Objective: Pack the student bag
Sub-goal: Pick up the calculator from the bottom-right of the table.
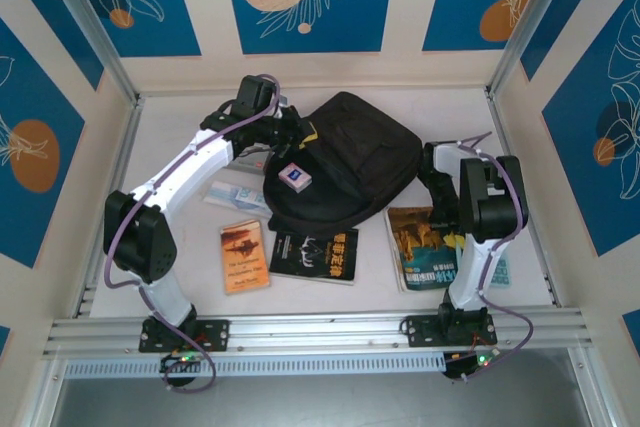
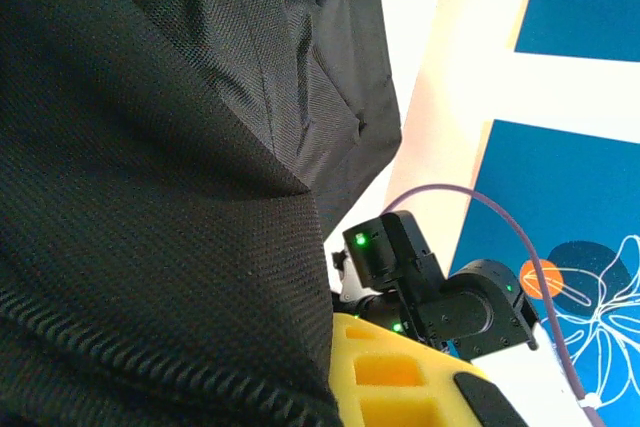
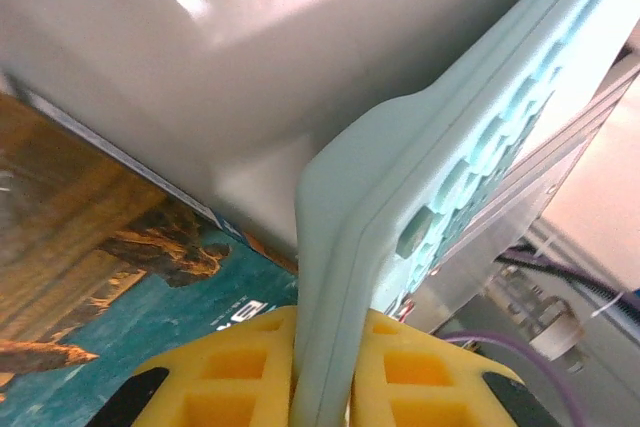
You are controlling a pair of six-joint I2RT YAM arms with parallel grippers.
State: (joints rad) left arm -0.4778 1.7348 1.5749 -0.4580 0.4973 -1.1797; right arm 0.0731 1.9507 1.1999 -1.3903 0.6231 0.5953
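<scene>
The student bag [image 1: 345, 162], a large black fabric backpack, lies in the middle of the table. My left gripper [image 1: 272, 137] is at the bag's left edge. In the left wrist view the black fabric [image 2: 170, 177] lies over one jaw, beside a yellow finger [image 2: 400, 377], so the gripper is shut on the bag. My right gripper [image 3: 325, 357] is shut on the edge of a pale teal calculator [image 3: 430, 167], whose buttons face right. The calculator stands tilted above a teal and brown book [image 3: 120, 277]. The pale teal calculator [image 1: 502, 269] peeks out beside the right arm.
A small pink and blue box [image 1: 296, 177] rests on the bag. In front of the bag lie an orange-brown book [image 1: 245, 256] and a black book [image 1: 314, 254], with a teal and brown book [image 1: 422, 247] to their right. A pale packet [image 1: 235, 197] lies by the left arm.
</scene>
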